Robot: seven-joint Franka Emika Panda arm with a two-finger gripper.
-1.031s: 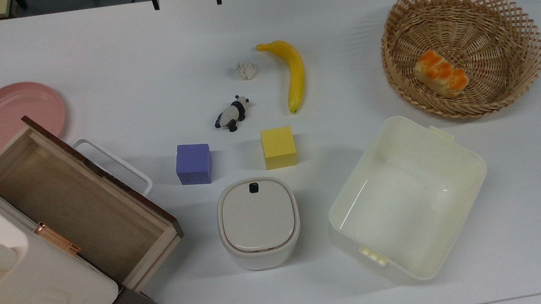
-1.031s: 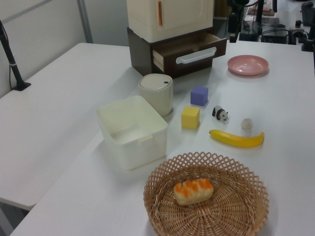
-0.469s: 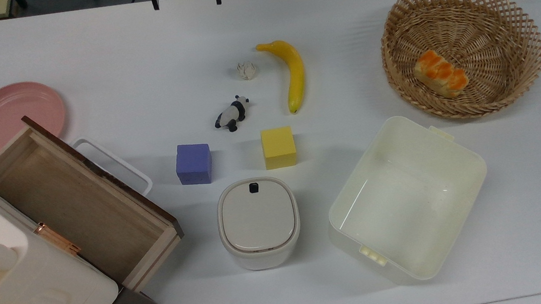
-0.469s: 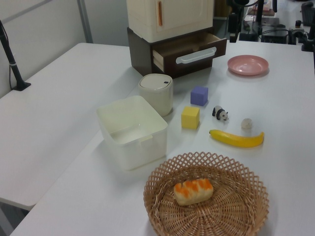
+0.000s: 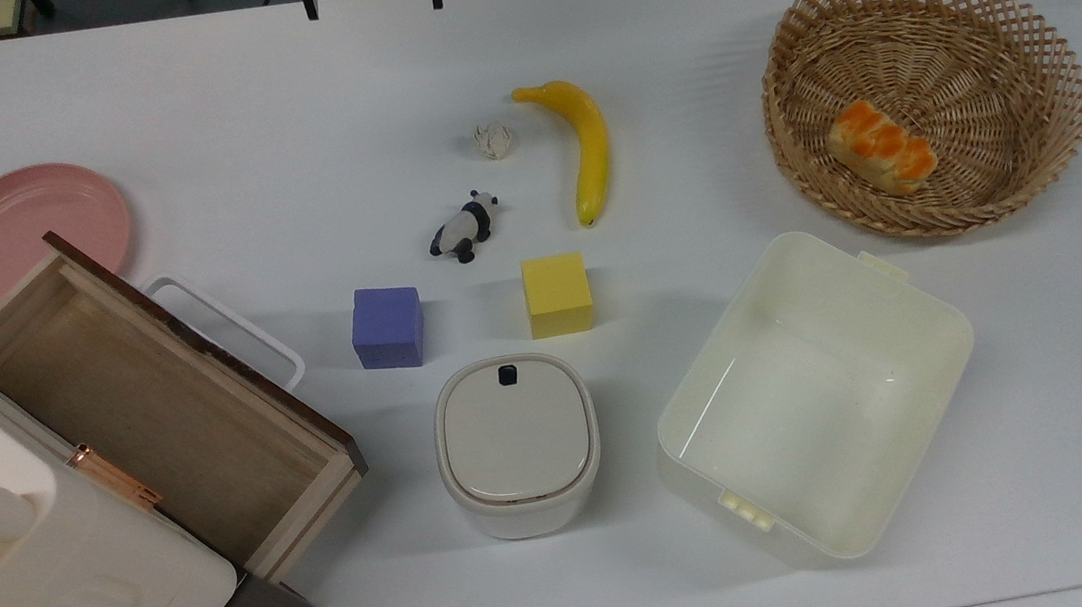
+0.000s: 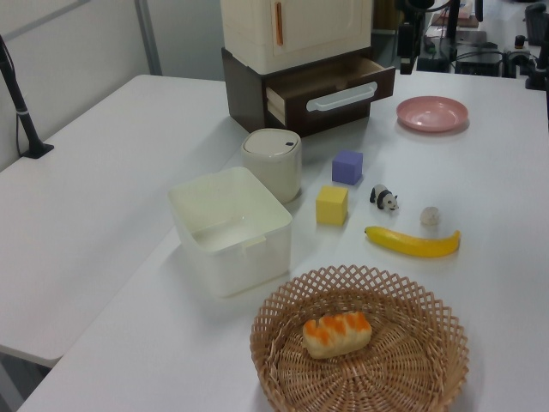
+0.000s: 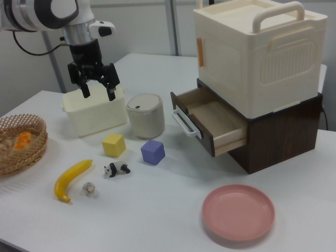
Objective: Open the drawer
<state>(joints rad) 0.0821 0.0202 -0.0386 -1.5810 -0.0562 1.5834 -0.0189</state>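
Fingers [image 7: 84, 90] spread wide and empty: that is how I read my gripper [image 7: 96, 89] in the right view, hanging high above the table with nothing between its black tips, well apart from the drawer [image 7: 207, 119]. Comparing with the pictures from a second ago, I see nothing on the table shifted; the drawer sits exactly as it did, pulled well out of the dark brown base of the cabinet [image 7: 262, 58], its light-wood inside bare in the top view [image 5: 150, 405] and its white loop handle [image 5: 227, 326] free. I judge the opening is done and the arm is parked clear, so nothing more seems called for. On the white table [image 5: 277, 90] the rest lies untouched: a pink plate [image 5: 29, 232] beside the drawer, a purple cube [image 5: 388, 327] and a yellow cube [image 5: 557, 294], a small panda figure [image 5: 465, 228], a banana [image 5: 585, 146], a little pale lump [image 5: 493, 140], a lidded white bin [image 5: 517, 442], an open cream tub [image 5: 812, 394] and a wicker basket [image 5: 972, 7] holding an orange-topped piece of bread [image 5: 880, 146]. Beyond the table in the left view I see a grey wall and another white desk.
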